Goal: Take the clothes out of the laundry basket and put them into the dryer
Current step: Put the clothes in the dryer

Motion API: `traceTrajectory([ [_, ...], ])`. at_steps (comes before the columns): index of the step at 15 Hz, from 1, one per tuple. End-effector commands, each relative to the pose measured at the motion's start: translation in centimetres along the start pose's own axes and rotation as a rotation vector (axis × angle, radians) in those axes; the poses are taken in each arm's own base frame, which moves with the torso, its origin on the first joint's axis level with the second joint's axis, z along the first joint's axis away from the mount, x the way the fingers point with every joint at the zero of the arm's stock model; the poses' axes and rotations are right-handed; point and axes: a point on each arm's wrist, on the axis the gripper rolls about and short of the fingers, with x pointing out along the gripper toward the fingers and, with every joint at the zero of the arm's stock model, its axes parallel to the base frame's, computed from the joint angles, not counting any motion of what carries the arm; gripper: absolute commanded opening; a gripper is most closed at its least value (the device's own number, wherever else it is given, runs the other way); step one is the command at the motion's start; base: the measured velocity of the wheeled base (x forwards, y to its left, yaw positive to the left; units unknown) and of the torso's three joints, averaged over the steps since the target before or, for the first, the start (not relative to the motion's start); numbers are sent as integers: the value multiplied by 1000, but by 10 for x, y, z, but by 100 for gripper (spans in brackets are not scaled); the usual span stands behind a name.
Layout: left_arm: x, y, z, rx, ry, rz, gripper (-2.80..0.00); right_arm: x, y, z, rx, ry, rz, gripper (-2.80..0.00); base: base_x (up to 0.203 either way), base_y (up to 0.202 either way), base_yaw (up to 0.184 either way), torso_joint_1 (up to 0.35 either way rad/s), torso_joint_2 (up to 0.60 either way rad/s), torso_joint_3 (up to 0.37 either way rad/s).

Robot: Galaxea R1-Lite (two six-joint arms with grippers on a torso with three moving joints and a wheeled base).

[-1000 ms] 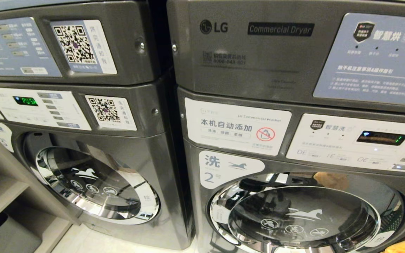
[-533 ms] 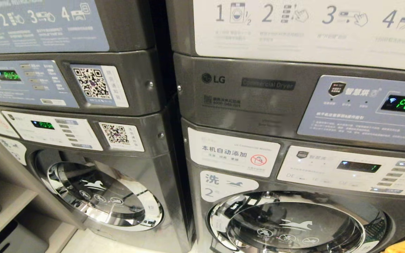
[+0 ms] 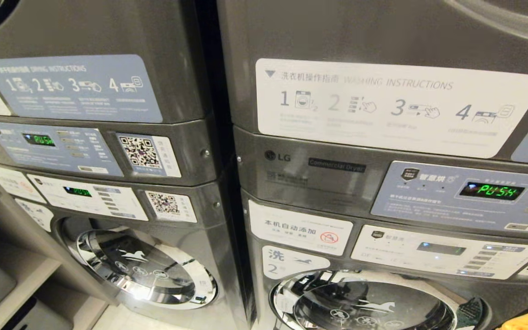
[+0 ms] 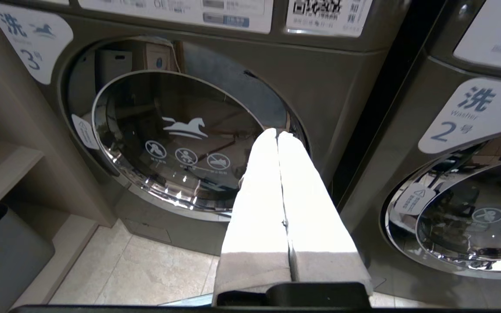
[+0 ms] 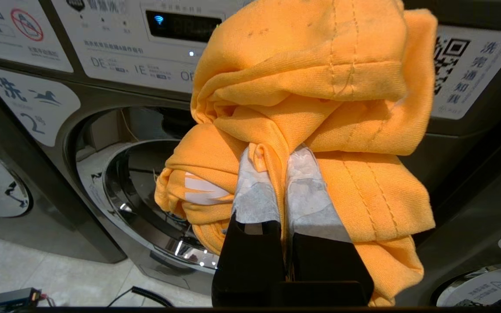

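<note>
The left hand (image 4: 278,134) is hanging in front of the number 3 washer door (image 4: 176,139), its two white-padded fingers (image 4: 263,187) pressed flat together and carrying nothing. The right hand (image 5: 272,163) is clenching a bunched orange garment (image 5: 320,100), holding it before the number 2 washer door (image 5: 146,187). In the head view only a corner of the orange cloth is showing at lower right, below the dryer control panel (image 3: 465,195) reading PUSH.
</note>
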Motion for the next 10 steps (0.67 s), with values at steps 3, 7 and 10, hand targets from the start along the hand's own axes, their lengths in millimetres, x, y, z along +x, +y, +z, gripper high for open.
traceTrajectory([
  [3,0,0,0,-1,1,0,-280,0,0,0,1,1,1,-280,0,0,0,224,-488,-259],
  [7,0,0,0,-1,1,1,-280,0,0,0,4,1,-3,-280,0,0,0,170,-361,-197],
  [10,0,0,0,-1,1,1,-280,0,0,0,4,1,-7,-280,0,0,0,163,-337,-179],
])
